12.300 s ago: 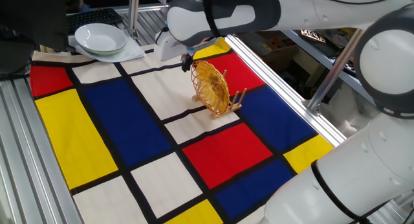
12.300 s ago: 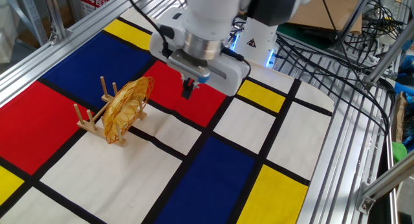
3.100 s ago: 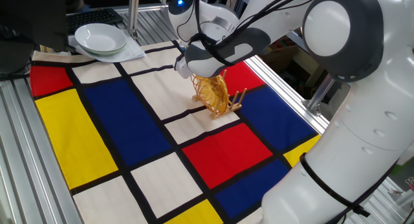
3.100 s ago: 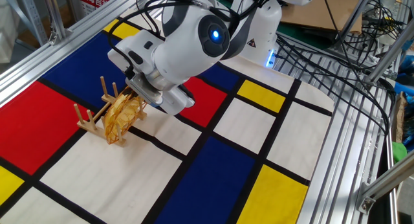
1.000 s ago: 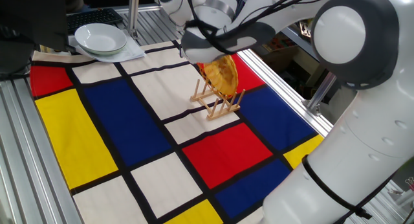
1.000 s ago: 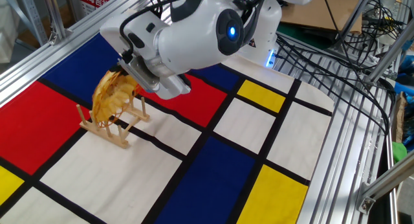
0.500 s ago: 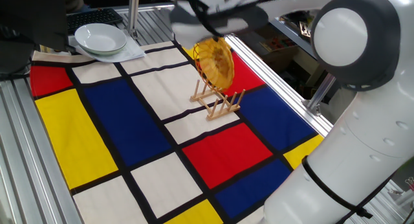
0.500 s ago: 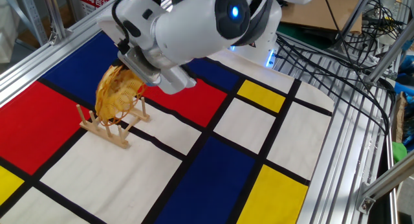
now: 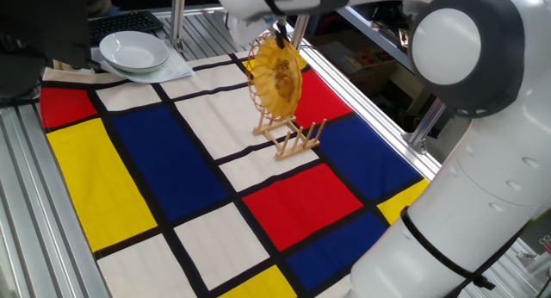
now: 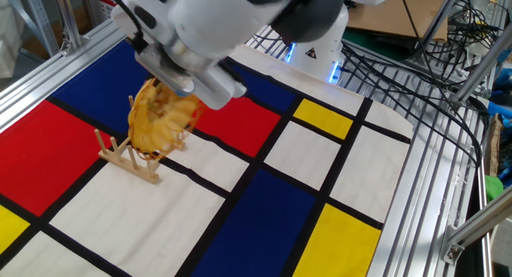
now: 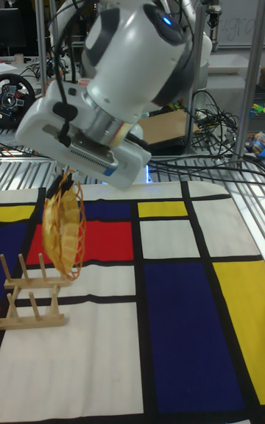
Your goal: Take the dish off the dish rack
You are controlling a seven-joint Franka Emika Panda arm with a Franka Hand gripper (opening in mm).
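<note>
One fixed view: I see the dish (image 9: 275, 77) hanging on edge above the dish rack (image 9: 290, 138), its lower rim near the peg tops; whether it touches them I cannot tell. The gripper (image 9: 280, 36) pinches the top rim, fingers closed on the weave.

The other fixed view: the dish (image 10: 160, 120) sits tilted under the wrist, overlapping the dish rack (image 10: 132, 157) from this angle. Fingers hidden here.

Tall fixed view: the dish (image 11: 63, 229) looks clear of the dish rack (image 11: 31, 297), hanging beside the pegs. The gripper (image 11: 62, 175) grips the upper rim. I judge the wicker light, slightly springy, rough enough not to slip; the open rim could snag a peg. Rim hold seems right.
</note>
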